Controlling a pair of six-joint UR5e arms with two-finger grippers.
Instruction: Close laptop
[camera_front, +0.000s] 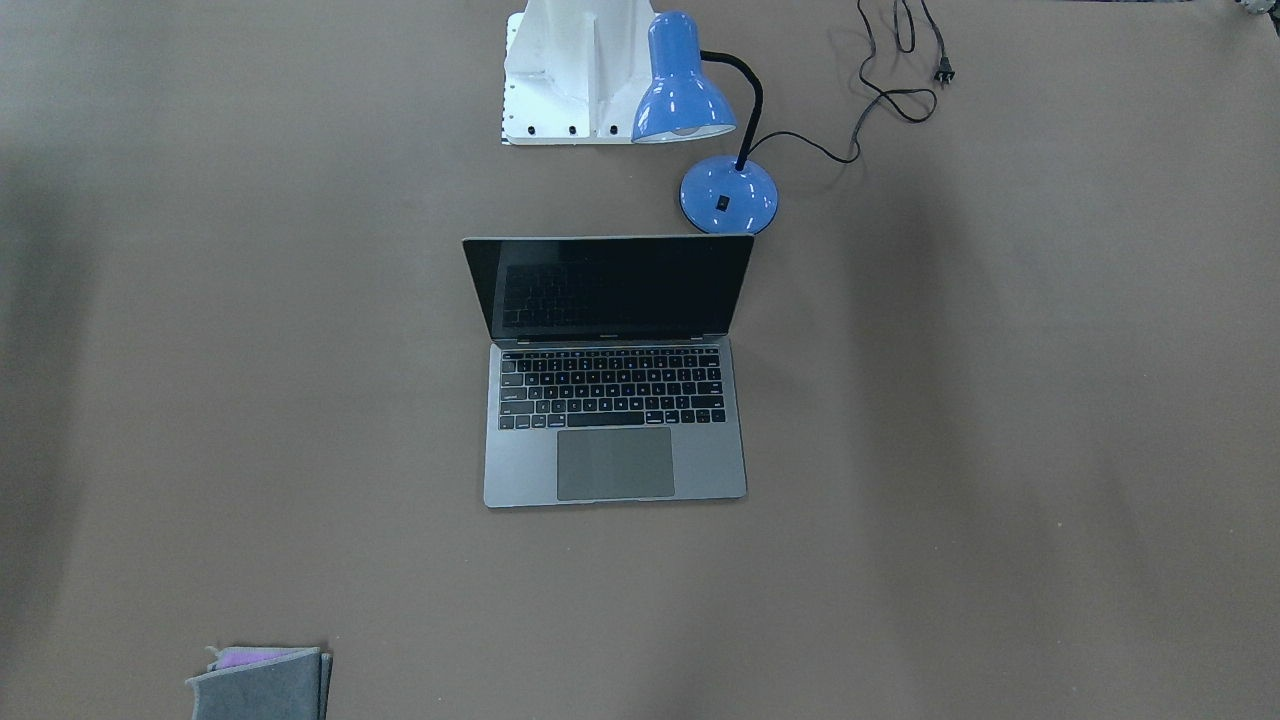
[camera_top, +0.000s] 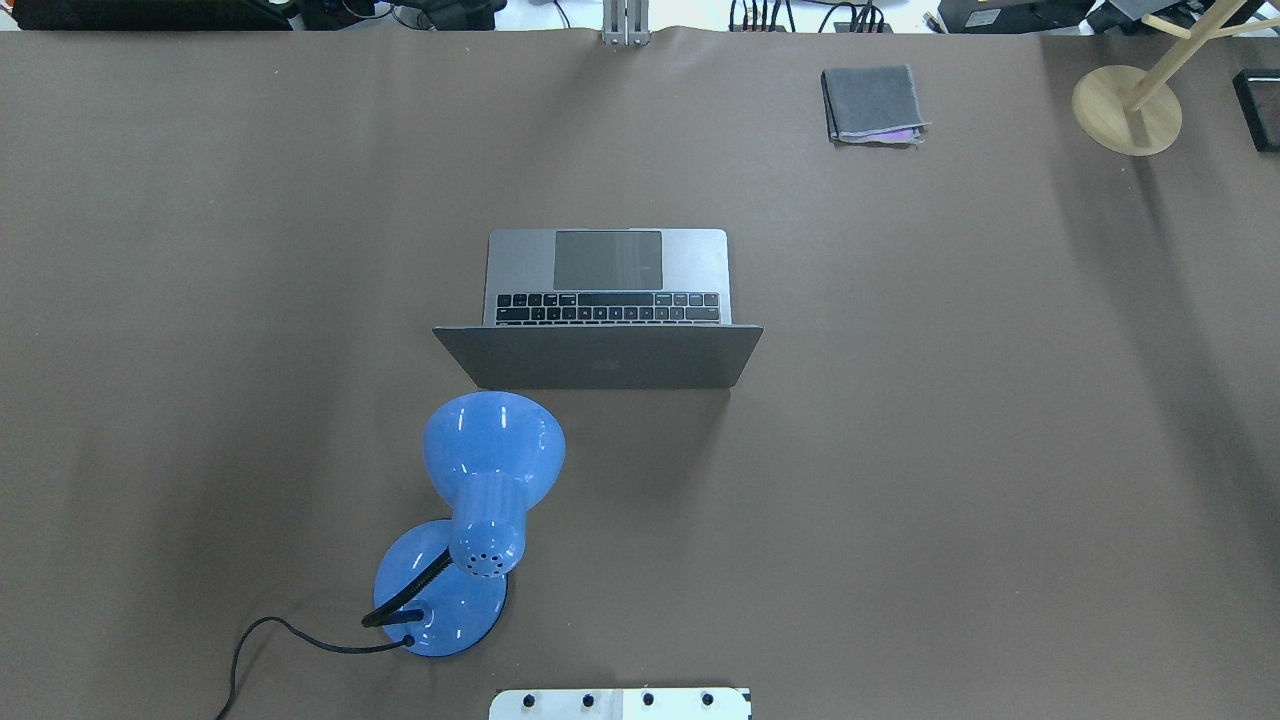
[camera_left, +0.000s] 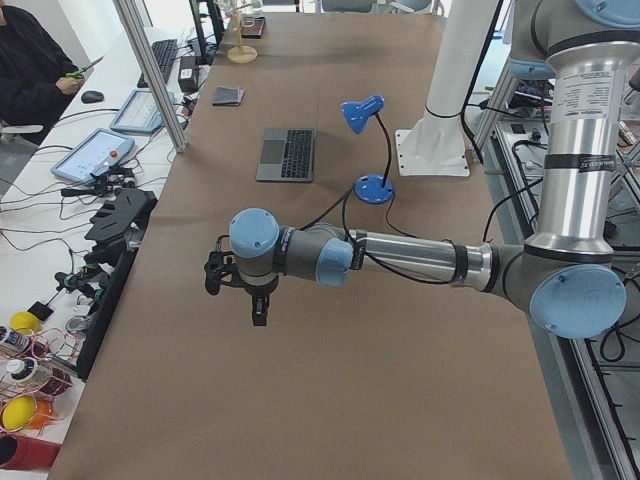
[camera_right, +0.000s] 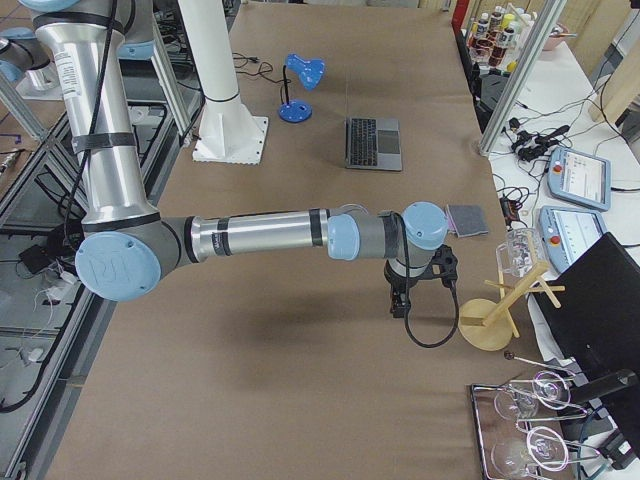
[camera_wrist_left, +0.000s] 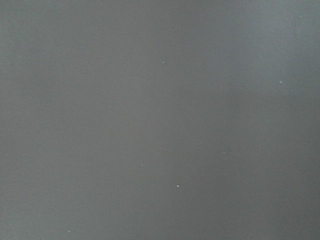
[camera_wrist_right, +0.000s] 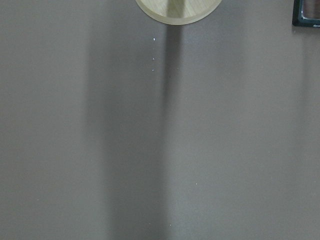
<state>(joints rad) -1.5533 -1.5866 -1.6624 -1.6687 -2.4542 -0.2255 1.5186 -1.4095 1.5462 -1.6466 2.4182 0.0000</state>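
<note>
The space-grey laptop stands open in the middle of the brown table, its dark screen upright and its black keys and trackpad showing. In the overhead view its lid back faces the robot. It also shows in both side views. My left gripper hangs over bare table far from the laptop, at the table's left end. My right gripper hangs over the table's right end. Both show only in the side views, so I cannot tell whether they are open or shut. The left wrist view shows only table; the right one also shows the wooden stand's base and the corner of a dark-framed object.
A blue desk lamp stands just behind the laptop's lid on the robot's side, its cord trailing away. A grey felt pouch lies at the far edge. A wooden stand stands at the far right, near my right gripper.
</note>
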